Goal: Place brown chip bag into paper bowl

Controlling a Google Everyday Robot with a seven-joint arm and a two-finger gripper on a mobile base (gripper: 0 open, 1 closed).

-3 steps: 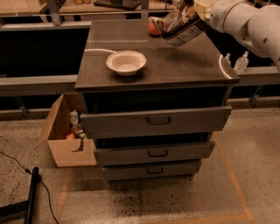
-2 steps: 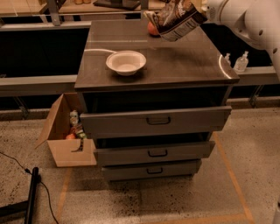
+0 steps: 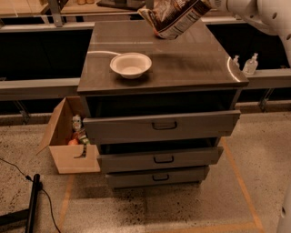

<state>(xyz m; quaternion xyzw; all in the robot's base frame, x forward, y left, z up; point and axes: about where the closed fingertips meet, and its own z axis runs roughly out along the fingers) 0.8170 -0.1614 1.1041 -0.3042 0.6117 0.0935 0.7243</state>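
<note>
Dim warm overhead light, pale glare arc nr counter (image 3: 191,59) left edge, bright glint at front-right corner, deep shadow under front edge, gripper (image 3: 210,3) gripping brown chip bag (image 3: 177,16) above back edge, half-lit.

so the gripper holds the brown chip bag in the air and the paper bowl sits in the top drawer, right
No: the camera view shows the paper bowl on the cabinet top, front left, not in the top drawer. The gripper at the top edge does hold the brown chip bag in the air.
</note>
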